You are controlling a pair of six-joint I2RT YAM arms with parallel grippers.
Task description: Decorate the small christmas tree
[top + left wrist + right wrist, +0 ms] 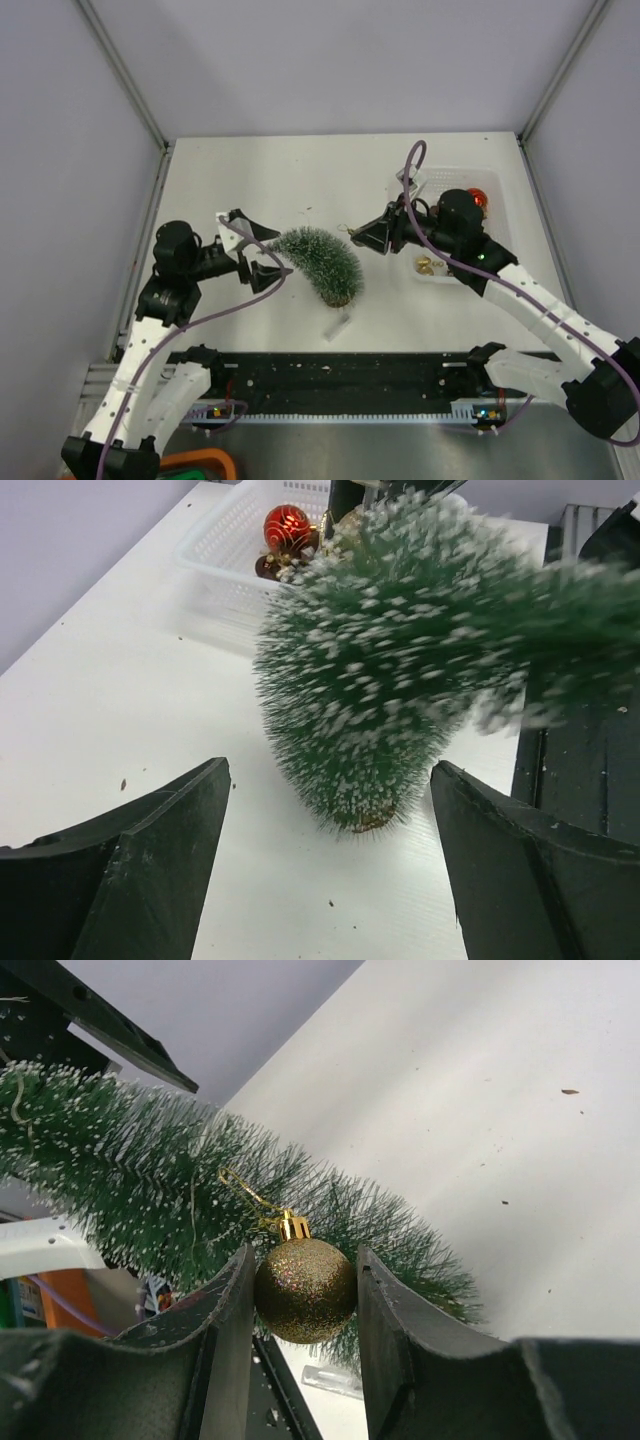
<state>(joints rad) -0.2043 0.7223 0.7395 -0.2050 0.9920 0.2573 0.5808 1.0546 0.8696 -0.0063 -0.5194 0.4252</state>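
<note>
The small christmas tree [322, 262] stands on the table, bent over so its tip points left; its wooden base [338, 297] is at the lower right. My left gripper [280, 254] is open at the tip end of the tree, with its jaws wide apart. In the left wrist view the tree [390, 660] rises just ahead of the left gripper [328, 770], and nothing is held. My right gripper [305, 1260] is shut on a glittery gold bauble [305, 1290]. The bauble's gold loop [240, 1185] is just short of the tree's bristles [150, 1180]. From above, the right gripper [358, 236] is at the tree's upper right.
A clear plastic basket [497, 185] at the back right holds a red bauble [478, 200] and gold ones [430, 265], and also shows in the left wrist view [215, 550]. A small clear plastic piece [336, 325] lies in front of the tree. A black rail [340, 375] runs along the near edge.
</note>
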